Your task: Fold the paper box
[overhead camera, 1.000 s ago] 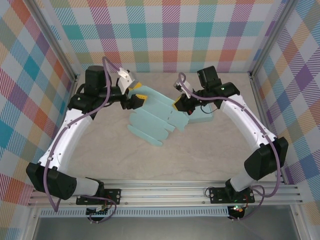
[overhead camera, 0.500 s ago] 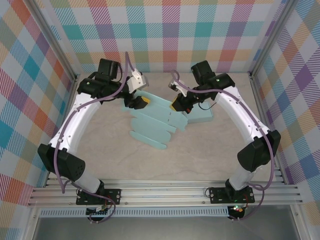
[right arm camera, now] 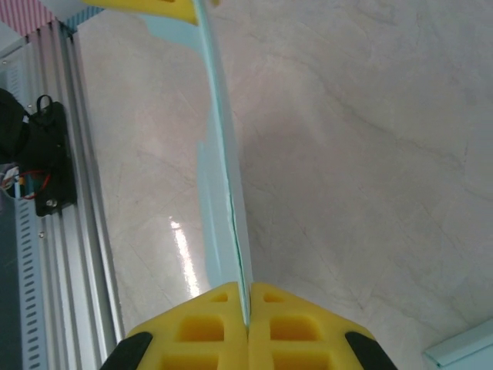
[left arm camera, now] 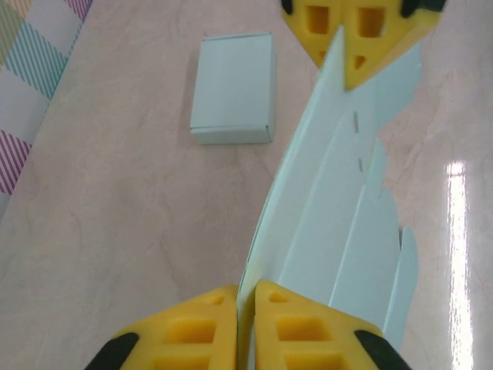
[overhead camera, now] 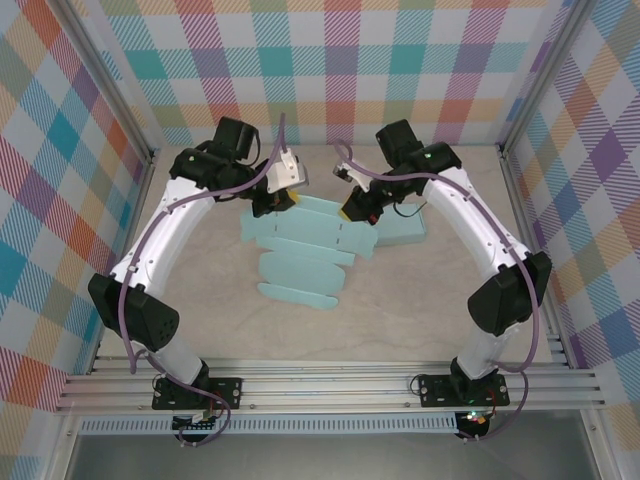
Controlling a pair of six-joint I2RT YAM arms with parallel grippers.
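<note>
our left fingers and right fingers clench the flat pale-blue paper box sheet; we should hold it taut between them.

Beige marbled tabletop (glossy) hemmed by pastel plaid walls.

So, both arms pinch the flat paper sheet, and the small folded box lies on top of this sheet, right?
Not quite: the small folded box lies on the table, apart from the flat paper sheet, as the left wrist view shows. The rest holds.
</note>
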